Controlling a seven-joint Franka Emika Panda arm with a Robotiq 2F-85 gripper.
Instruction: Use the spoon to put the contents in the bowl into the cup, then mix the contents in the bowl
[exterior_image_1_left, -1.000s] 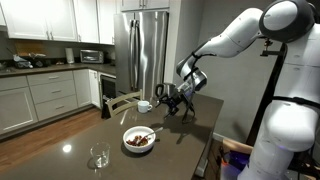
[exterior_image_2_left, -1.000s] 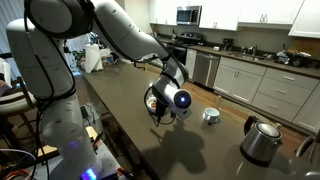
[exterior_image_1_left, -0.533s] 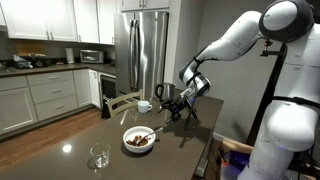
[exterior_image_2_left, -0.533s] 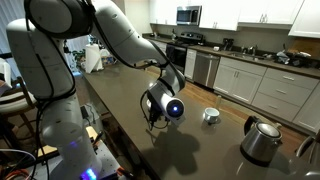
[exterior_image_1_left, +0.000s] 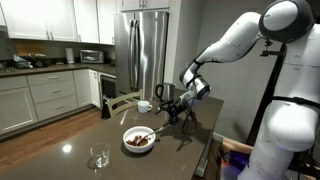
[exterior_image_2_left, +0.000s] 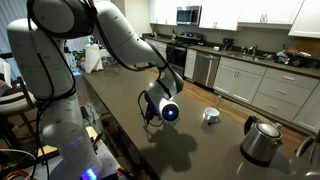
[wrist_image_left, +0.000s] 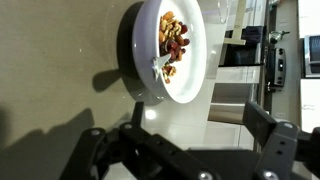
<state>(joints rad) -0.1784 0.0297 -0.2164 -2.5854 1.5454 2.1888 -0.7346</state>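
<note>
Your wrist has dropped and swung in toward the bowl (exterior_image_1_left: 127, 135) over the last second, so you are closing on the pick-up, not yet making it. The gripper (exterior_image_1_left: 176, 112) hangs just beside the bowl on the side away from the glass (exterior_image_1_left: 98, 156). The jaws stand fully apart as before, with nothing between them. In the wrist view the bowl (wrist_image_left: 197, 72) sits ahead of the gripper (wrist_image_left: 185, 142) on the dark bench (wrist_image_left: 60, 60), and the contents (wrist_image_left: 173, 40) are heaped toward its left side. The spoon (exterior_image_1_left: 148, 132) leans on the rim with its handle pointing toward you. From the wrist it seems to be the pale sliver (wrist_image_left: 159, 67) at the edge of the heap, though that view is too soft to be sure. The cup (exterior_image_1_left: 144, 105) waits farther back on the bench, well apart from the bowl. Nothing has been scooped, so your next job is probably lining the jaws up across that handle.
</note>
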